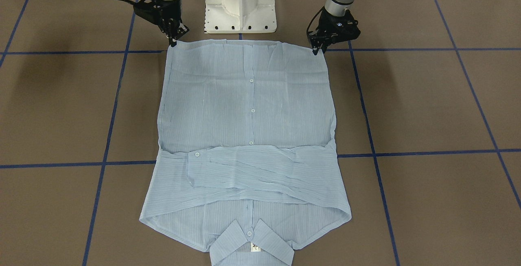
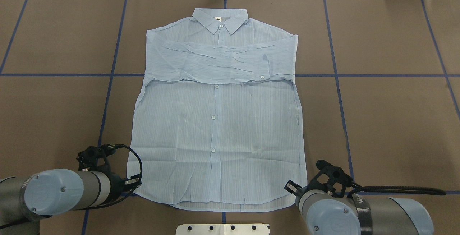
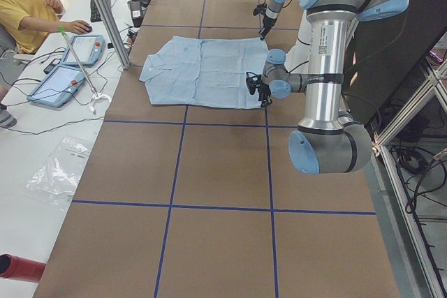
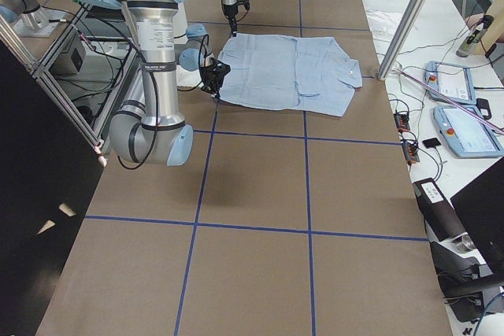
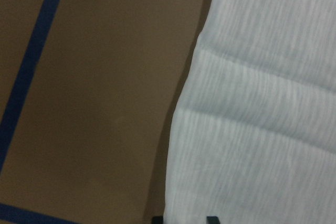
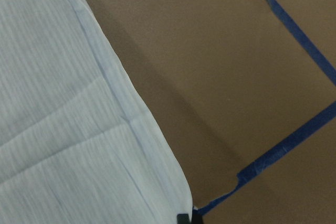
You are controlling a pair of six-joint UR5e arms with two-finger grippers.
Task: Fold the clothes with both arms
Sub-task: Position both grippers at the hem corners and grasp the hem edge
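Note:
The light blue striped shirt [image 1: 248, 107] lies flat and buttoned on the brown table, with its sleeves folded across the chest and its collar [image 2: 220, 18] at the far side from me. My left gripper [image 1: 316, 50] stands at one hem corner. In the left wrist view its two fingertips [image 5: 157, 219] show a narrow gap with cloth [image 5: 252, 129] between them. My right gripper [image 1: 174, 42] touches the other hem corner. In the right wrist view its tips [image 6: 185, 217] sit together on the very corner of the hem [image 6: 157, 182]. No part of the shirt is lifted.
The white pedestal base [image 1: 240, 3] stands just behind the hem. Blue tape lines [image 2: 107, 84] cross the brown table. Past the table's far edge are an aluminium post [image 3: 105, 15], tablets [image 3: 66, 82] and a seated person in yellow [image 3: 24, 5].

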